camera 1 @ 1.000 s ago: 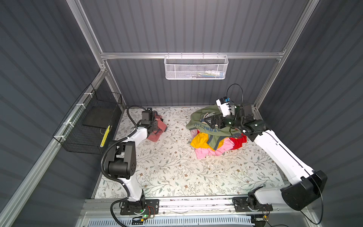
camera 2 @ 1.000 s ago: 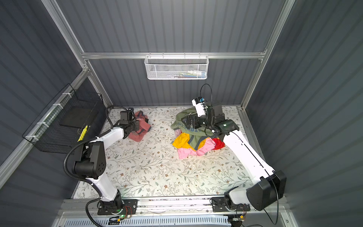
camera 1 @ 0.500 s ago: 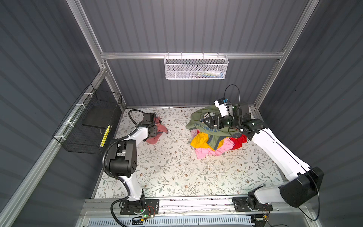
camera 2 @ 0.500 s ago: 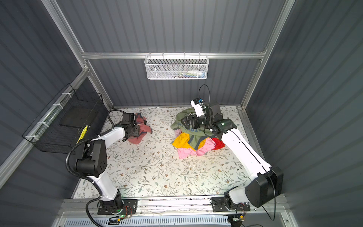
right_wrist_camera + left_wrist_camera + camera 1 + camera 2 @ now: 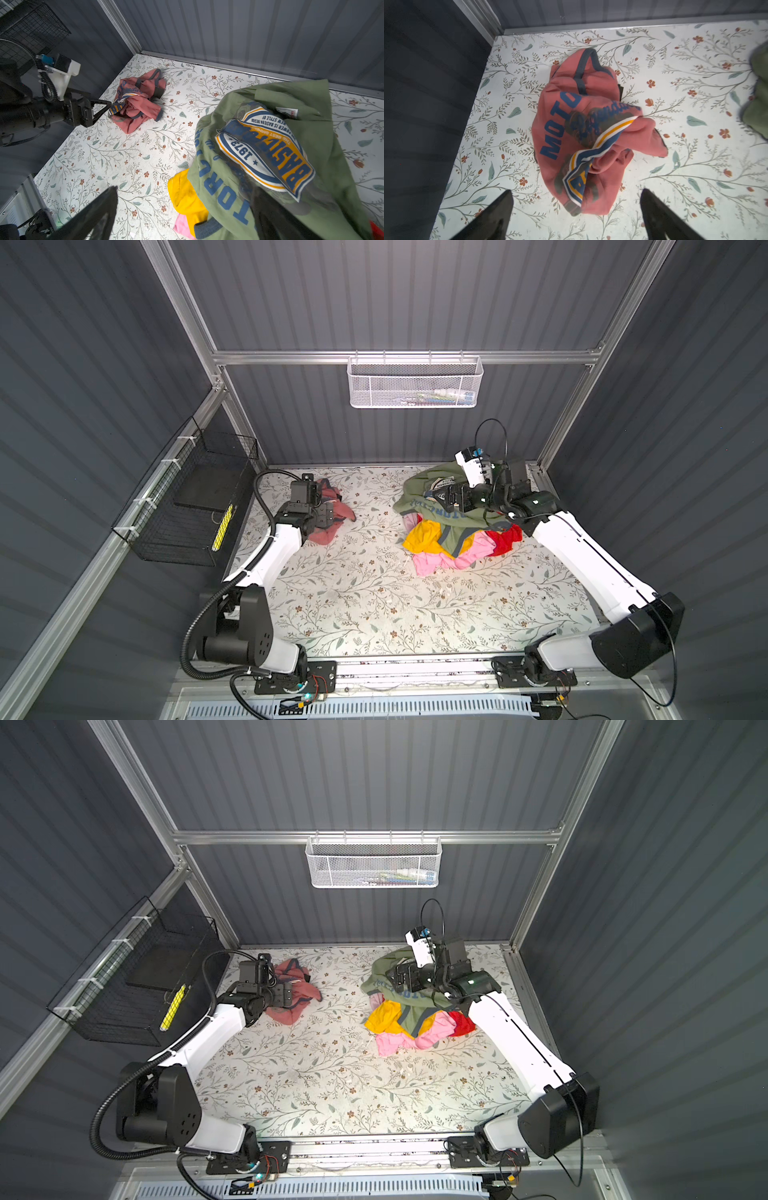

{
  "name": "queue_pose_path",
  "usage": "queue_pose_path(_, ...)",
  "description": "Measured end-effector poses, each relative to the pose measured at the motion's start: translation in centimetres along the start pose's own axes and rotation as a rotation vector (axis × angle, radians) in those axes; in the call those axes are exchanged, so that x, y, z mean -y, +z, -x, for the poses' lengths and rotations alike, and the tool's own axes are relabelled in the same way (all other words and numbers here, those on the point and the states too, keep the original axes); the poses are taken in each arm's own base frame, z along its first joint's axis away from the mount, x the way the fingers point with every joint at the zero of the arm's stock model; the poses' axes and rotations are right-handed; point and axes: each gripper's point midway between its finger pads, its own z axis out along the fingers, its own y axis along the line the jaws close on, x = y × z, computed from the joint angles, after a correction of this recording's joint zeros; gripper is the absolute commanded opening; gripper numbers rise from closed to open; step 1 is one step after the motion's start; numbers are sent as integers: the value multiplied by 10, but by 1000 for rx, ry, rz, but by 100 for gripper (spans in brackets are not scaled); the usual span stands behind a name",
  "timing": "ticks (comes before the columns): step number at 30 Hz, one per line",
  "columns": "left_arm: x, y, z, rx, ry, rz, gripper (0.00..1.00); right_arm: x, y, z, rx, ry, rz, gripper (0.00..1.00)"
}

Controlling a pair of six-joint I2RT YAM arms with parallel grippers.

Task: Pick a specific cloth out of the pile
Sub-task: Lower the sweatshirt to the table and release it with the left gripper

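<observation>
The cloth (image 5: 583, 128), a salmon-pink T-shirt with blue lettering and dark neck trim, lies crumpled on the floral table at the back left in both top views (image 5: 334, 512) (image 5: 295, 986). My left gripper (image 5: 576, 192) is open, and the cloth's near end lies below its fingertips (image 5: 508, 194) without touching them. It also shows in the top views (image 5: 324, 514) (image 5: 286, 994). The pile (image 5: 453, 531) (image 5: 415, 1015) sits at the back right with an olive green shirt (image 5: 270, 166) on top. My right gripper (image 5: 185, 192) hangs open over that shirt (image 5: 451, 499).
A black wire basket (image 5: 195, 497) hangs on the left wall and a white mesh basket (image 5: 415, 381) on the back wall. Corrugated walls close in the table (image 5: 365, 593) on three sides. Yellow (image 5: 187, 199), pink and red garments stick out under the olive shirt.
My left gripper has gone from shut on the cloth to open, and the cloth has dropped onto the table. The right arm has shifted slightly over the pile.
</observation>
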Motion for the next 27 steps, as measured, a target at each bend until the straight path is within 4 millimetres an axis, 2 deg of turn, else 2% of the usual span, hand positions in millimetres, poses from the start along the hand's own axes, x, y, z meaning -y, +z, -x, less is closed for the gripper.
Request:
queue_pose_path(3, 9, 15, -3, -43, -6, -36, 85, 1, 0, 0, -1, 0, -4, 99)
queue_pose_path(6, 23, 45, -8, -108, -19, -89, 69, 2, 0, -2, -9, 3, -11, 99)
queue_pose_path(8, 33, 66, -20, -169, -27, -131, 54, 4, -1, -5, -20, 4, -26, 99)
queue_pose_path(10, 43, 83, -35, -225, -37, -165, 45, 7, -2, -7, -27, 1, -41, 99)
queue_pose_path(13, 55, 104, -55, -299, -44, -205, 44, 9, -6, -8, -29, -9, -62, 99)
queue_pose_path(16, 59, 119, -61, -328, -37, -212, 44, 10, -15, -4, -11, -19, -80, 99)
queue_pose_path(20, 62, 132, -46, -309, -11, -219, 44, 11, -23, -3, 3, -27, -98, 99)
queue_pose_path(27, 61, 157, -23, -272, 76, -191, 46, 16, -23, -9, -17, -23, -122, 99)
